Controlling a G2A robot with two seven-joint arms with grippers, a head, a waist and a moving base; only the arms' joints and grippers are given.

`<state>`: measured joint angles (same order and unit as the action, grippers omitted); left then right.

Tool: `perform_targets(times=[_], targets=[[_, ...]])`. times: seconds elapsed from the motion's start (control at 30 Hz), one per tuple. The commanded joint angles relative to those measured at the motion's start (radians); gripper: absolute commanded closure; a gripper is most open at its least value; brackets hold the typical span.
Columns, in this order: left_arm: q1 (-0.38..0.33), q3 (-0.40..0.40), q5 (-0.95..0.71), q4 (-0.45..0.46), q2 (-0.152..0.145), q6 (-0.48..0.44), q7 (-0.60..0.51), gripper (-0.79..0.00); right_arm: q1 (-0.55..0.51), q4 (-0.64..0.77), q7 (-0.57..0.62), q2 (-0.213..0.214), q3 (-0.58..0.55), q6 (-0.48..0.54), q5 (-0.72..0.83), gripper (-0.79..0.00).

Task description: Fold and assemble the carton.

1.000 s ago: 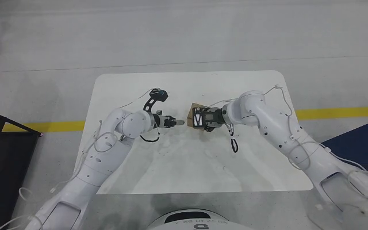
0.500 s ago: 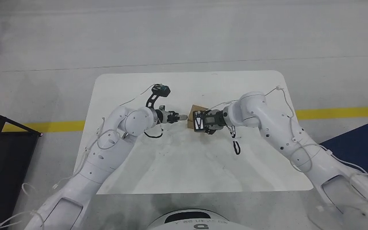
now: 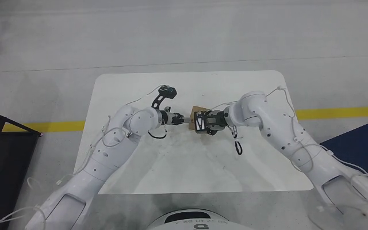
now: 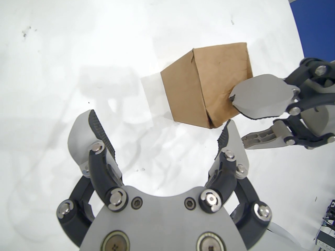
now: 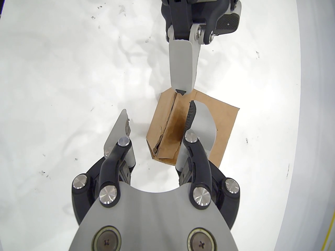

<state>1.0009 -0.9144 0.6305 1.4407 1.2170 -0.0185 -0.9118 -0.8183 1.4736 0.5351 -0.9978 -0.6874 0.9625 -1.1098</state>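
One carton [image 4: 206, 84] lies just beside the left pincer [image 4: 159, 120].

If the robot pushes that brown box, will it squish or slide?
Probably squish a little: the carton looks like thin, creased cardboard, and its seam gapes open. It seems hollow and light, so a push would likely slide it across the smooth table. With folds not locked, it might flop out of shape when lifted.
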Motion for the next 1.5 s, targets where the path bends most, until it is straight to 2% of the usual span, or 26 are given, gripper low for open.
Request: perform_targets(times=[0.0, 0.63, 0.87, 1.0, 1.1, 1.13, 1.47], targets=[[-0.004, -0.002, 0.002, -0.002, 0.001, 0.002, 0.008, -0.785, 0.0, 0.0, -0.001, 0.0, -0.002, 0.001, -0.001, -0.431], [-0.033, 0.041, 0.049, -0.031, 0.013, 0.004, -0.039, -0.785, -0.009, 0.014, -0.005, 0.002, -0.024, 0.019, -0.004, -0.413], [-0.025, 0.035, 0.049, -0.024, 0.013, 0.004, -0.035, -0.785, -0.027, 0.036, -0.045, 0.013, -0.066, 0.013, 0.006, -0.363], [-0.021, 0.033, 0.046, -0.022, 0.014, 0.008, -0.031, -0.785, -0.047, 0.044, -0.071, 0.019, -0.089, -0.008, 0.005, -0.262], [-0.02, 0.033, 0.05, -0.021, 0.014, 0.01, -0.03, -0.785, -0.062, 0.031, -0.095, 0.02, -0.098, -0.007, 0.031, -0.108], [-0.019, 0.033, 0.05, -0.02, 0.014, 0.01, -0.031, -0.785, -0.065, 0.024, -0.102, 0.02, -0.102, -0.005, 0.041, 0.0], [-0.013, 0.035, 0.054, -0.015, 0.017, 0.015, -0.034, -0.785, -0.081, -0.006, -0.097, 0.018, -0.11, -0.058, 0.038, 0.0]])
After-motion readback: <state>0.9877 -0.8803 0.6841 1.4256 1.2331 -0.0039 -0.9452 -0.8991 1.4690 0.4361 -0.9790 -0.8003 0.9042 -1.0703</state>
